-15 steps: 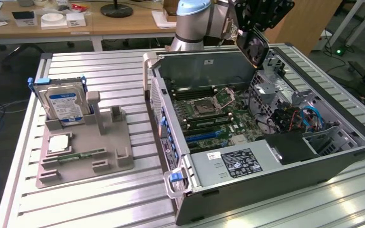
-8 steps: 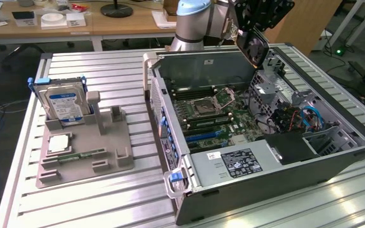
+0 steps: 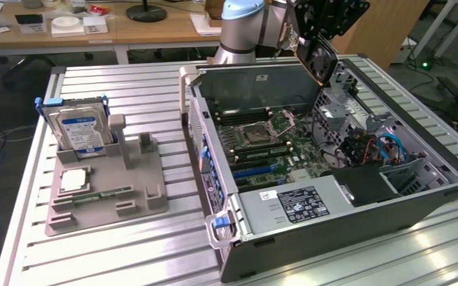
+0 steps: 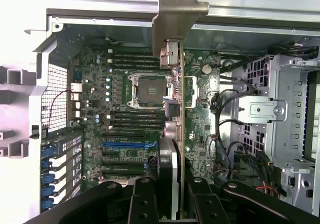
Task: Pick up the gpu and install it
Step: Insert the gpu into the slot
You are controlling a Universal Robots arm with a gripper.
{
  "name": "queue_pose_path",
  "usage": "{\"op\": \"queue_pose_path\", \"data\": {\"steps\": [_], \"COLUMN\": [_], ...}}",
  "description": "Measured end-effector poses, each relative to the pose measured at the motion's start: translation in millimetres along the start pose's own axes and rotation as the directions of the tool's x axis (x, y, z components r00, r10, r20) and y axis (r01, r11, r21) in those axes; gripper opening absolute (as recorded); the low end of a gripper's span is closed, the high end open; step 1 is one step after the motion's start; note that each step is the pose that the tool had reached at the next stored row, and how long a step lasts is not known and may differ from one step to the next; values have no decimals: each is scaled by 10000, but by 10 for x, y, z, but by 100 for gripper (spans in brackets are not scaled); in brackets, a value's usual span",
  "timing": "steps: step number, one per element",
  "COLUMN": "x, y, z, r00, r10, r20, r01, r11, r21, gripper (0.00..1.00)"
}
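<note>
The robot arm's gripper [image 4: 172, 200] has its two black fingers [image 4: 144, 199] closed on a single gpu [image 4: 172, 109], clamping the card edge-on, one finger on each face. In the wrist view the card runs away from the fingers, its silver end bracket at the far end and its black fan shroud close to the grip. In the exterior view the round fan faces outward as the card hangs in the air at the far rim of one open computer case [image 3: 420, 196], clear of the boards inside.

Under the card lies one green motherboard [image 4: 200, 119] with one square processor socket [image 4: 150, 89], flanked by rows of dark slots whose count cannot be told. One silver power supply [image 3: 293, 205] with a black label fills the case's near end, and a loop of blue cable [image 3: 390, 146] sits beside the drive bays.

The case lies on its side on a slatted metal table [image 3: 133, 89]. Well apart from it, toward the exterior view's left, one grey fixture [image 3: 133, 173] holds three parts:
- one hard drive [image 3: 78, 128] with a blue-white label, standing upright
- one square processor chip [image 3: 74, 179], lying flat
- one narrow memory stick [image 3: 102, 194], standing on its long edge
</note>
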State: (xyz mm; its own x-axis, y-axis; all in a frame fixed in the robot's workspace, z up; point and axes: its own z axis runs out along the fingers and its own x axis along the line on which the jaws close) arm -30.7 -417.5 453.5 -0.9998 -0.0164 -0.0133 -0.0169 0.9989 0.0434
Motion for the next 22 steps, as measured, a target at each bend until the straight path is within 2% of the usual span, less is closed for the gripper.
{"op": "queue_pose_path", "data": {"steps": [8,22], "x": [0,2], "y": [0,-1], "z": [0,0], "r00": [9974,9856], "r10": [-720,-1690], "r20": [-31,-71], "r01": [720,1690], "r11": [9974,9856], "r21": [-11,-29], "gripper": [28,28]}}
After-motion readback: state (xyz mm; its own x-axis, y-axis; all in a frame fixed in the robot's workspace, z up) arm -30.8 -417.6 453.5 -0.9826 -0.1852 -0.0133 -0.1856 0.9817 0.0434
